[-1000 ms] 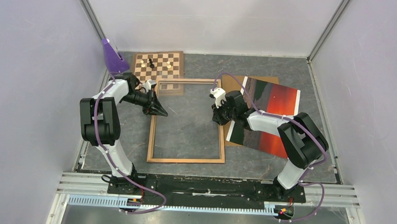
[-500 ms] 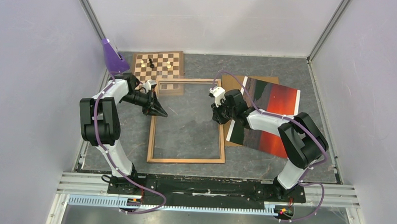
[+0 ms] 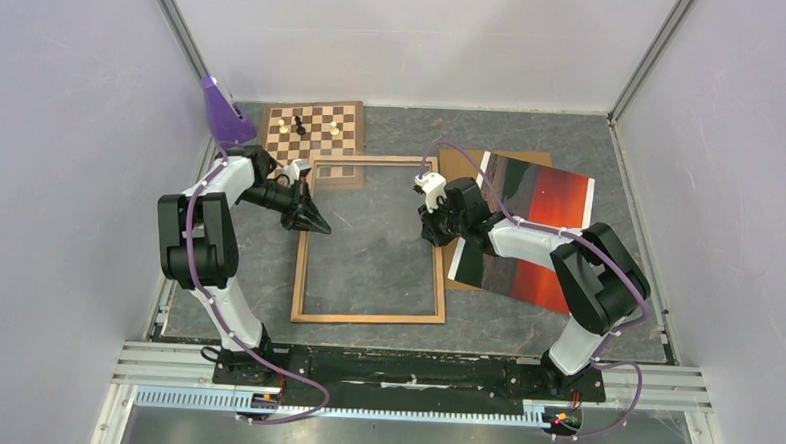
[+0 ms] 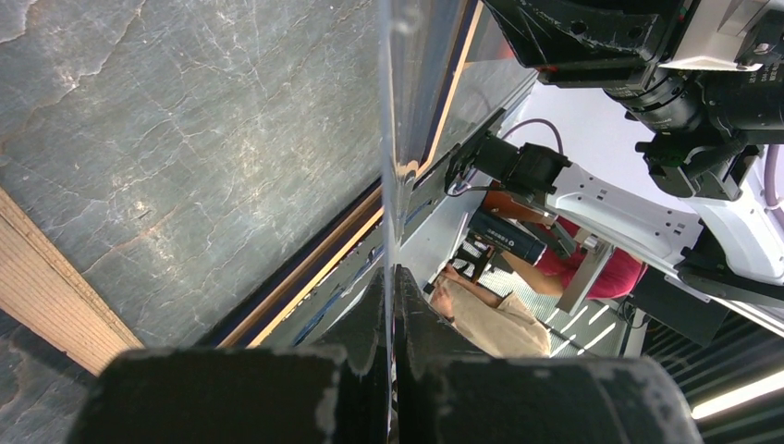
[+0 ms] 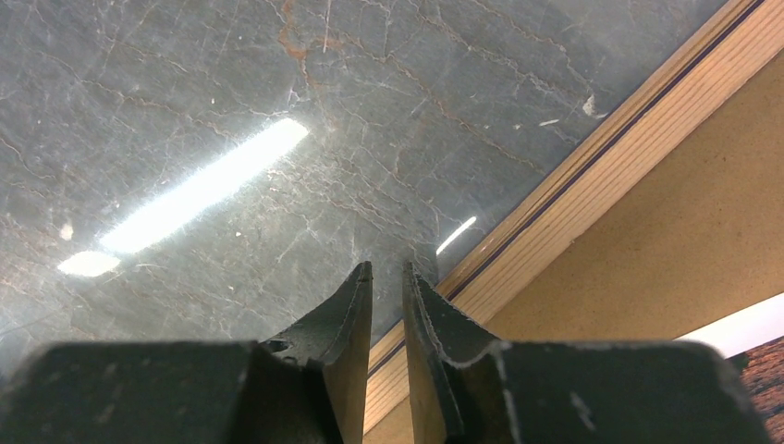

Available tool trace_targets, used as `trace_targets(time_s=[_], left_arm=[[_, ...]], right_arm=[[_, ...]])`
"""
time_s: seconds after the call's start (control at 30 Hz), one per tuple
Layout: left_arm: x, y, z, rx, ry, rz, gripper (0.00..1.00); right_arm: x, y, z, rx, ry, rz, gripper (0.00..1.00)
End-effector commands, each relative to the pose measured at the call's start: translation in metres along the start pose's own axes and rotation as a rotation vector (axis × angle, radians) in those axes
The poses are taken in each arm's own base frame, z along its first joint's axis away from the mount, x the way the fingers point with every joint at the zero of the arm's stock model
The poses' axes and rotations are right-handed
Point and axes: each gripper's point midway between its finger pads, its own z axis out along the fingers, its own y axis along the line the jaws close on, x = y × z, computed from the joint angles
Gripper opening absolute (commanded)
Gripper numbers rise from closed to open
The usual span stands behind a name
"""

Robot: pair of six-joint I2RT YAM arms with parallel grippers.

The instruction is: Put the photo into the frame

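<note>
Frame (image 3: 368, 318) flat mid-table, wood back up, grey table (image 3: 403, 132) showing through it. Clear pane (image 4: 385, 166) seen edge-on in left wrist view, beside a frame rail. Photo (image 3: 555, 204) just right of frame, sunset side up, lying on brown board (image 3: 460, 165), partly under right arm. Chessboard (image 3: 313, 128) far left, frame's far-left corner overlapping it. Left gripper (image 3: 319, 223) pressed together, pinching pane's edge. Right gripper (image 3: 433, 236) at frame's right rail, fingers a sliver apart, nothing seen between.
</note>
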Motion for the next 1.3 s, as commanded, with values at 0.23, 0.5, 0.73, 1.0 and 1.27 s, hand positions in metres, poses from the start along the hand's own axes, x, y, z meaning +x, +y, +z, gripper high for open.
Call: trace_targets(time_s=[0.23, 0.5, 0.73, 1.0, 1.27], left_arm=[[0.004, -0.014, -0.009, 0.014, -0.003, 0.080, 0.02], [0.008, -0.013, -0.008, 0.015, 0.008, 0.079, 0.02], [0.010, -0.013, -0.009, 0.015, 0.014, 0.086, 0.02], [0.010, -0.010, -0.007, 0.012, 0.021, 0.080, 0.02], [0.007, -0.002, -0.004, -0.011, 0.023, 0.078, 0.02]], right_arm=[[-0.028, -0.006, -0.006, 0.030, -0.061, -0.029, 0.21], [-0.027, -0.007, -0.006, 0.032, -0.060, -0.031, 0.21], [-0.029, -0.006, -0.006, 0.030, -0.064, -0.031, 0.21], [-0.028, -0.006, -0.007, 0.031, -0.063, -0.031, 0.21], [-0.029, -0.006, -0.006, 0.027, -0.064, -0.030, 0.21]])
